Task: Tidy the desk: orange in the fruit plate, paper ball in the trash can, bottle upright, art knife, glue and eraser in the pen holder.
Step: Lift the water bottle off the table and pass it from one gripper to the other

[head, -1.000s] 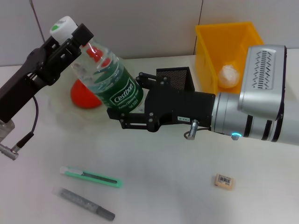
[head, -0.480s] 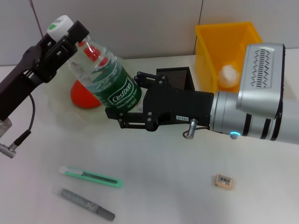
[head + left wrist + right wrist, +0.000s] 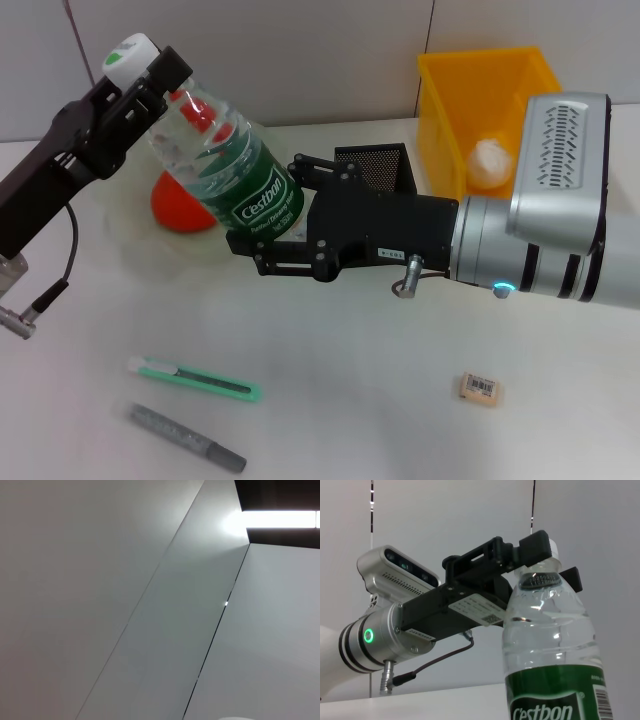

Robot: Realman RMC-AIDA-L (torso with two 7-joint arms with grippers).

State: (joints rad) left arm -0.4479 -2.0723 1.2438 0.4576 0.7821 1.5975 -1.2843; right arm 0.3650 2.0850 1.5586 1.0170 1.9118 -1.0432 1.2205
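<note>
White desk (image 3: 350, 340): left gripper (image 3: 150, 75) closes on tilted bottle (image 3: 235, 175) neck, right gripper (image 3: 262, 225) clamps its base

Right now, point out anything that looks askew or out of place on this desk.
The bottle is tilted, not upright, with the left pincer closing around the neck and the right pincer holding it lower down. The knife, glue and eraser lie loose.
</note>
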